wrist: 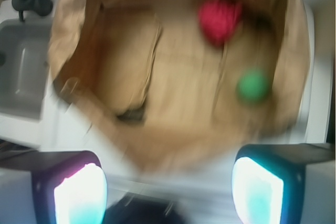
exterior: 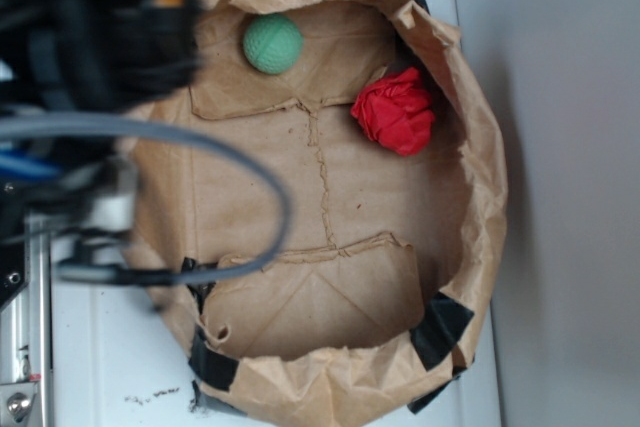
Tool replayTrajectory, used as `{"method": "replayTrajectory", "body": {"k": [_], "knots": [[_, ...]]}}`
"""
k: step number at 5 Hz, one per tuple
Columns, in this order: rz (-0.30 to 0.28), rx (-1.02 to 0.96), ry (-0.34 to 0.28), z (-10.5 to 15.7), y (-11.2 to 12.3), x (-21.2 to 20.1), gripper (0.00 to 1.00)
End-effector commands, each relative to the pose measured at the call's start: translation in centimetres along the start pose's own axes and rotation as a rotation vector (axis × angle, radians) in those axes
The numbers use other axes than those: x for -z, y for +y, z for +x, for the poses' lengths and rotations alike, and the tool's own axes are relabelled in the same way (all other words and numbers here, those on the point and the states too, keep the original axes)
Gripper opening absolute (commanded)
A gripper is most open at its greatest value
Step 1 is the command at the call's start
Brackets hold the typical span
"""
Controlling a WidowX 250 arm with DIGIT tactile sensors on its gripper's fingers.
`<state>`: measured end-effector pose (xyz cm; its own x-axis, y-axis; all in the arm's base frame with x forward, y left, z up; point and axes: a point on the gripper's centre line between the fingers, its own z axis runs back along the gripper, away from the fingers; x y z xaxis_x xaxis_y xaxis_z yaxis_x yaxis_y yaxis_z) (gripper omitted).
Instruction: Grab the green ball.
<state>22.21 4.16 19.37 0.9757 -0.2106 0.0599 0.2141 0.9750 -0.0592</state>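
Here the wrist view is blurred, yet nearest the lens the two fingers (wrist: 257, 190) show clearly enough: they stand spread wide with nothing between them, so the gripper (wrist: 169, 192) is empty and hangs above the near rim of the paper bag (exterior: 480, 207). Beyond them lies the bag's flat brown floor, its walls rolled down and taped at the corners with black tape (exterior: 440, 327). Farther in, the green ball (wrist: 253, 86) rests on that floor to the right of the fingers' centre line, and past it, closer to the far wall, sits the red wad (wrist: 219, 19), near the ball but apart from it. In the exterior view the ball (exterior: 272, 43) lies close to the bag's wall, just beside the dark bulk of the arm (exterior: 110, 47), which is out of focus. I judge this to be the approach step, with no grasp begun. The next move calls for shifting the fingers sideways until they straddle the ball, then descending inside the bag without catching its wall or nudging the wad.
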Motion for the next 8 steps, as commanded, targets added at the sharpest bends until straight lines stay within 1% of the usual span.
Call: {"method": "replayTrajectory", "body": {"k": [1, 3, 4, 5, 6, 7, 8], "knots": [[0.111, 0.118, 0.002, 4.2, 5.7, 1.8, 1.00], [0.111, 0.118, 0.002, 4.2, 5.7, 1.8, 1.00], [0.162, 0.249, 0.031, 2.0, 3.0, 3.6, 1.00], [0.149, 0.419, 0.099, 1.3, 1.4, 5.6, 1.00], [0.158, 0.463, 0.153, 1.0, 0.8, 7.5, 1.00], [0.138, 0.498, 0.194, 1.1, 0.8, 8.5, 1.00], [0.092, 0.565, 0.222, 0.9, 2.5, 9.7, 1.00]]}}
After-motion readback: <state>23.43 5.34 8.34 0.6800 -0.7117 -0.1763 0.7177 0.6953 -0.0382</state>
